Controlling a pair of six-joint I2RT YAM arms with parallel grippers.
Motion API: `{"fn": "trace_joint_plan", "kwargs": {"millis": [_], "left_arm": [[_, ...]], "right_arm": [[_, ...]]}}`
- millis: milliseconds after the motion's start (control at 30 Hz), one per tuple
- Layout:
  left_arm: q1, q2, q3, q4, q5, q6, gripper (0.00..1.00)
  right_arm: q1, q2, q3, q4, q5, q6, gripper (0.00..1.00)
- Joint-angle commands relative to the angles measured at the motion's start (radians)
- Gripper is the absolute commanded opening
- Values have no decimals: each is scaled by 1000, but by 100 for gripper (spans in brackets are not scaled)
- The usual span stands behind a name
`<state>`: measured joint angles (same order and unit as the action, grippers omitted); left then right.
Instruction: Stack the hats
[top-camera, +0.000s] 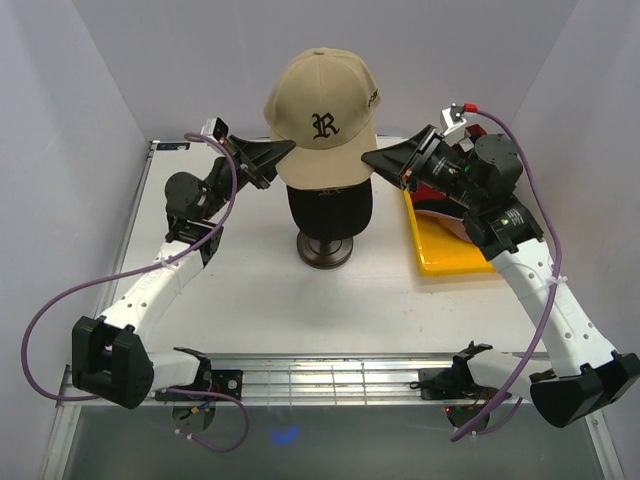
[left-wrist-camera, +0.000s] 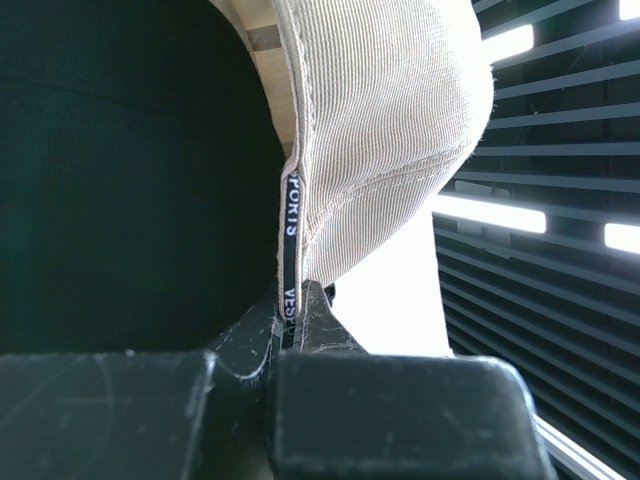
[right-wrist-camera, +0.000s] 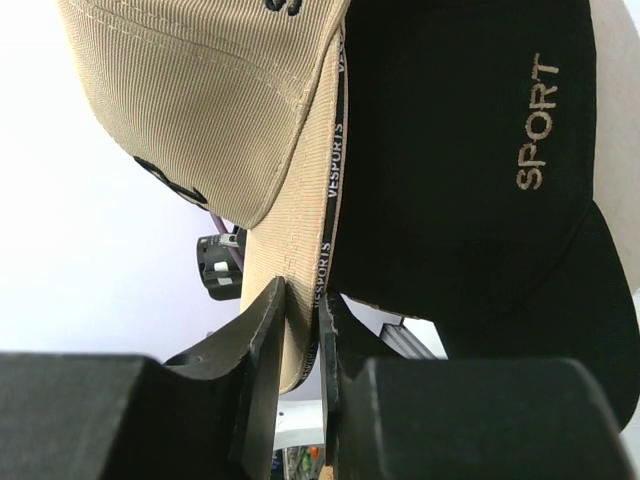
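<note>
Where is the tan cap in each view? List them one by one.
Top external: tan cap upper centre, over the black cap.
Left wrist: upper centre, edge pinched by fingers.
Right wrist: upper left, edge pinched by fingers.
Shared landmark: the black cap, left in left wrist, right in right wrist.

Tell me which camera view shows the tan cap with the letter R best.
The top external view. There the whole tan cap is visible: crown, brim and the R. Each wrist view shows only a close part of its ribbed fabric and the edge pinched between the jaws.
</note>
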<state>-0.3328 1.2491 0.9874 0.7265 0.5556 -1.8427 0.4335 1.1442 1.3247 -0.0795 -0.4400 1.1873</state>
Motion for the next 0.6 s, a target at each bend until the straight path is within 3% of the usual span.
{"fn": "trace_joint_plan", "kwargs": {"millis": [0, 567], "left_arm": [[-9, -46, -23, 27, 96, 19, 0], [12, -71, -111, 42, 145, 56, 0]], "right_arm": [[17, -8, -19, -22, 4, -89, 8], [17, -32, -143, -20, 27, -124, 8]]}}
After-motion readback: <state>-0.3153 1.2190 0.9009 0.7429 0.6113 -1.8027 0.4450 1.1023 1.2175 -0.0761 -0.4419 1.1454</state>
